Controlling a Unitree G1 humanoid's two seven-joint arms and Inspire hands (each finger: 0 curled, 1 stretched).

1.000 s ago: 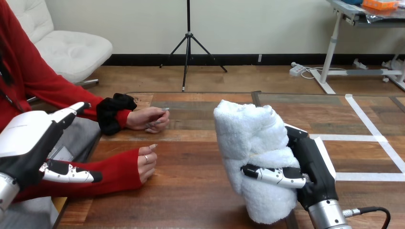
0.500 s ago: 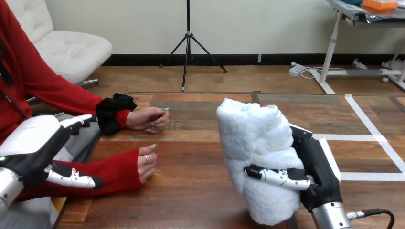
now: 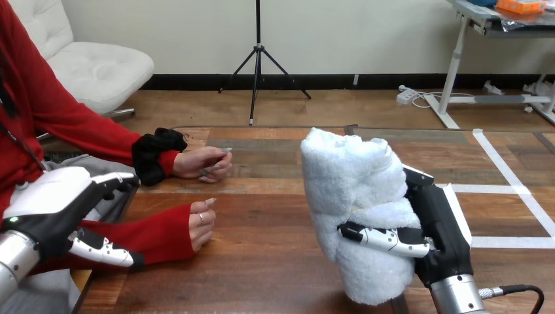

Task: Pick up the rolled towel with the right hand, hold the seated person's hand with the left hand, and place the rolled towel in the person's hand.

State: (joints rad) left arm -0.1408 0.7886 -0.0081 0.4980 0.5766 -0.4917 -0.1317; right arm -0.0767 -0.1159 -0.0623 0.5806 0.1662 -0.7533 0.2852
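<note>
1. Towel first: the rolled towel (image 3: 357, 196) is a thick white bundle standing upright, its top leaning a little toward the view's left.
2. The right hand (image 3: 440, 226) is clamped on the rolled towel from the towel's right side. Its palm is against the cloth and its thumb is wrapped across the lower front of the roll.
3. The towel's bottom end is close above the table (image 3: 262, 275). Whether it touches the wood cannot be told.
4. The person's near hand (image 3: 201, 224) is to the left of the towel, level with its lower half and well apart from it. It rests on the table, loosely curled, at the end of a red sleeve.
5. The person's far hand (image 3: 204, 163) is also left of the towel, level with its upper half. It is on the table with its fingers closed loosely.
6. The left hand (image 3: 52, 209) is far to the left of the towel, beyond both of the person's hands. Its fingers are spread apart and extended toward the towel, and it holds nothing.
7. The left hand sits over the red-sleeved forearm behind the near hand. Whether it touches the sleeve cannot be told.
8. White tape (image 3: 504, 190) runs in strips on the table just right of the towel, behind the right hand.
</note>
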